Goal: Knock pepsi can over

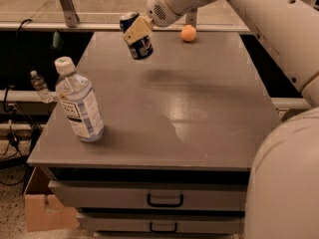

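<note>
The pepsi can (pixel 141 47) is dark blue with a silver top. It hangs tilted in the air above the far left part of the grey table (pixel 199 118), and its shadow falls on the tabletop below. My gripper (pixel 137 30) is shut around the can's upper half, with a beige finger (pixel 137 29) across its front. The white arm reaches in from the upper right.
A clear water bottle (pixel 79 103) with a white cap stands near the table's left front edge. An orange ball (pixel 188 33) lies at the table's far edge. Drawers (pixel 164 199) sit below the tabletop. A cardboard box (pixel 42 208) is on the floor at the left.
</note>
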Tool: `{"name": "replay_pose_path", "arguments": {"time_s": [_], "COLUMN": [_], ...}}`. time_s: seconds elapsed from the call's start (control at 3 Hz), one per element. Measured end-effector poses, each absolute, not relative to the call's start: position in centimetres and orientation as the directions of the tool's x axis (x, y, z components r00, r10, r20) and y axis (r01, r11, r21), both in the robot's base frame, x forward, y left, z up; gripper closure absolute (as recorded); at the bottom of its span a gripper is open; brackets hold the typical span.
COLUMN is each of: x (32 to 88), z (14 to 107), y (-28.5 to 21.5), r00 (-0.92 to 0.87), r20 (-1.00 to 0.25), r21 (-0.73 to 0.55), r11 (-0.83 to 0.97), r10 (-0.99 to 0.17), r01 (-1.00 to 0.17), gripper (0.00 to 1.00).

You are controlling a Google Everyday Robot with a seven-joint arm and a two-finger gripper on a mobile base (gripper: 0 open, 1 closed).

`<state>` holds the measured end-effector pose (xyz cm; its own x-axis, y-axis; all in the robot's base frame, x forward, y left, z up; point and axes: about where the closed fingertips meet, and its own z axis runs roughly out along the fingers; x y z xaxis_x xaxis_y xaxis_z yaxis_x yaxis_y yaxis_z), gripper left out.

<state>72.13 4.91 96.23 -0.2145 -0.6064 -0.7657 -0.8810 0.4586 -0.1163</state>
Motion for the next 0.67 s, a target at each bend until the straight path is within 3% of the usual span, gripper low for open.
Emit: {"name": "replay_pose_path", "arguments": {"time_s": [0.67], "x": [66.6], "z": [91.3], "y": [2.5], "r00": [-0.256], "r20": [-0.5], "r21": [-0.055], "r11": [0.326], "r10": [-0.827], "r01": [-0.944], "gripper": [1.0]}}
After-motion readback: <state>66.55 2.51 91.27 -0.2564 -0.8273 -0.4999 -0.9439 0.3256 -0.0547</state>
